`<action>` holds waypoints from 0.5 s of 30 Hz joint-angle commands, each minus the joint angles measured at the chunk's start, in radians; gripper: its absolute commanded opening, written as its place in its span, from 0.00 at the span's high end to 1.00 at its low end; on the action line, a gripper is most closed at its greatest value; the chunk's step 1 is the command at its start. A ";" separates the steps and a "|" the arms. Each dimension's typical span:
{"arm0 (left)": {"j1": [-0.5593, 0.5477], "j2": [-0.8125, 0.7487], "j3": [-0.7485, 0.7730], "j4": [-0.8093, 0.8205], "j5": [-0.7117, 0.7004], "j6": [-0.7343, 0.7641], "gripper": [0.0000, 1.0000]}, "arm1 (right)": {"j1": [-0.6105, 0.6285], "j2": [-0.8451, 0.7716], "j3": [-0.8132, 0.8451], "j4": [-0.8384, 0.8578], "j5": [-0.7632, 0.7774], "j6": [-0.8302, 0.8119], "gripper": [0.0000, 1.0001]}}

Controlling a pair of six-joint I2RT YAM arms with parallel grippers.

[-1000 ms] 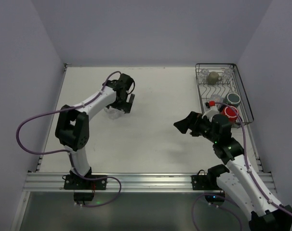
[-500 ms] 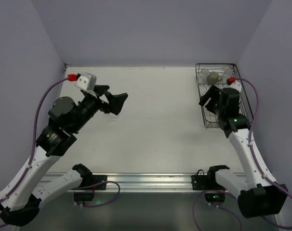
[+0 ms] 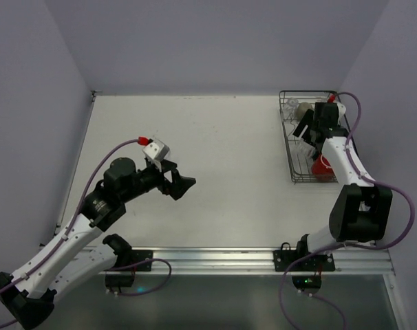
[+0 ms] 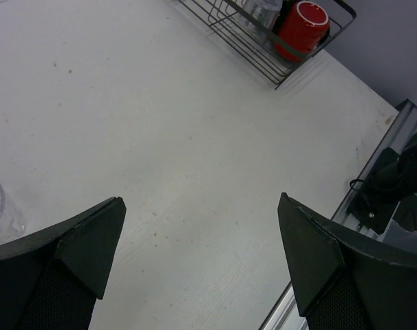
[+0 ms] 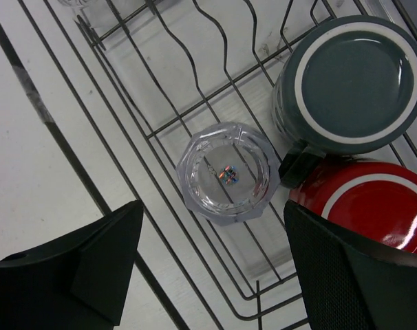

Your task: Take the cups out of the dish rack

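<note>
Right fingers point(image 5: 71, 275) were spread over the clear glass tumbler point(image 5: 228, 172) in the black wire rack point(image 4: 253, 55), red mug point(image 5: 373, 206) at four o'clock; left fingers point(image 4: 64, 268) spread, empty.

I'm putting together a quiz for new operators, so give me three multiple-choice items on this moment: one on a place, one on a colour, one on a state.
1. Where does the clear tumbler below the right tool stand?
A) on a shelf
B) inside the dish rack
C) in a sink

2. What colour is the mug next to the dark grey-green mug?
A) red
B) blue
C) yellow

3. How is the left tool?
A) open and empty
B) shut on a glass
C) shut on a mug

Answers:
1 B: rack wires run under and around the tumbler.
2 A: the red mug sits right by the grey-green one's handle.
3 A: its fingers stand wide apart with only bare table between them.
</note>
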 commanded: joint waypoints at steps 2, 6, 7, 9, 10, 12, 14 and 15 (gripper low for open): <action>-0.014 -0.010 0.019 0.027 0.046 0.022 0.00 | -0.007 0.059 0.074 0.004 0.060 -0.020 0.15; -0.034 -0.004 0.019 0.019 0.021 0.028 0.00 | -0.021 0.132 0.090 -0.002 0.050 -0.024 0.13; -0.037 -0.004 0.018 0.019 0.018 0.028 0.00 | -0.021 0.148 0.100 -0.011 0.045 -0.027 0.12; -0.040 0.001 0.019 0.018 0.017 0.029 0.00 | -0.024 0.174 0.110 -0.022 0.037 -0.030 0.12; -0.040 0.005 0.019 0.018 0.014 0.031 0.00 | -0.024 0.187 0.115 -0.020 0.033 -0.030 0.13; -0.040 0.008 0.019 0.018 0.009 0.031 0.00 | -0.023 0.197 0.120 -0.020 0.020 -0.028 0.16; -0.040 0.010 0.021 0.018 0.000 0.029 0.00 | -0.024 0.200 0.126 -0.014 0.019 -0.028 0.25; -0.040 0.011 0.022 0.018 -0.003 0.031 0.00 | -0.024 0.188 0.123 -0.008 0.023 -0.030 0.34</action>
